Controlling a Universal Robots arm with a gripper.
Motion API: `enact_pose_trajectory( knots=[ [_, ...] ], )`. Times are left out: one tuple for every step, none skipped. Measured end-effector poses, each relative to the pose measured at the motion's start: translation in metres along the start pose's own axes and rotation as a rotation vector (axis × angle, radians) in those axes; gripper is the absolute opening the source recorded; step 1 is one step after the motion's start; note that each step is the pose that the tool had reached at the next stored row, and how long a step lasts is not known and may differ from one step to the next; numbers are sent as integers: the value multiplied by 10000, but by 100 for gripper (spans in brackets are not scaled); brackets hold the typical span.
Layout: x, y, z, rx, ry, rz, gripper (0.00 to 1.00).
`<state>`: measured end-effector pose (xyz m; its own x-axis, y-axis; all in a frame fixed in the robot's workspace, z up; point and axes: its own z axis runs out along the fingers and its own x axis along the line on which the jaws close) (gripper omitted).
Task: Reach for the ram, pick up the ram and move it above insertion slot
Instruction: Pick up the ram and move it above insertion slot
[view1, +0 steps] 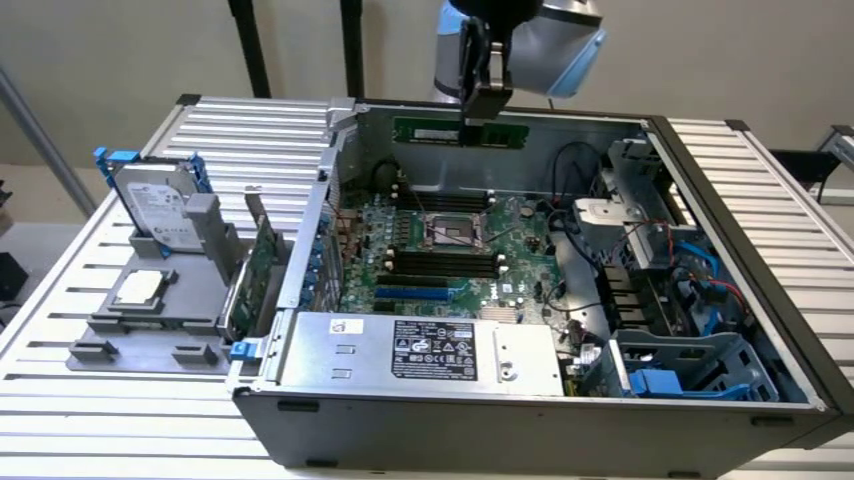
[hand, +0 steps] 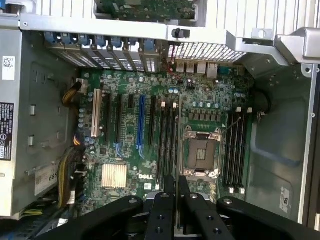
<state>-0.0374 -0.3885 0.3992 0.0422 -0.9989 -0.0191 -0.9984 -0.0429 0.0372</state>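
The ram (view1: 461, 131) is a long thin green stick hanging level high over the back of the open computer case (view1: 534, 400). My gripper (view1: 483, 108) is shut on its upper edge, right of its middle. In the wrist view the ram (hand: 178, 145) shows edge-on as a thin line between my black fingers (hand: 169, 187). Below it lies the motherboard (hand: 130, 125), with black memory slots (hand: 167, 135) beside the CPU socket (hand: 201, 155) and more slots (hand: 235, 150) on the socket's other side. In the exterior view these slots (view1: 434, 262) lie well below the ram.
On the exterior view's left a grey holder (view1: 147, 320) carries a hard drive (view1: 158, 205) and a CPU chip (view1: 140, 290). A broader green expansion card (view1: 260, 275) stands by the case wall. The power supply (view1: 414, 345) and a blue drive cage (view1: 687, 365) fill the case front.
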Motion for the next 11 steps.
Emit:
enact_pose_trajectory(
  knots=[
    [-3,-22,9,0,0,3,14],
    [-5,-40,17,1,0,13,14],
    [-6,-54,25,1,-2,26,14],
    [-6,-64,31,3,-6,51,14],
    [-7,-72,37,3,-9,86,14],
    [-7,-77,43,3,-12,142,14],
    [-7,-81,49,4,-18,208,14],
    [-8,-83,54,5,-19,252,14],
    [-11,-84,59,12,-21,275,14],
    [-11,-85,61,13,-22,281,14],
    [-11,-85,61,14,-20,281,14]
  ],
)
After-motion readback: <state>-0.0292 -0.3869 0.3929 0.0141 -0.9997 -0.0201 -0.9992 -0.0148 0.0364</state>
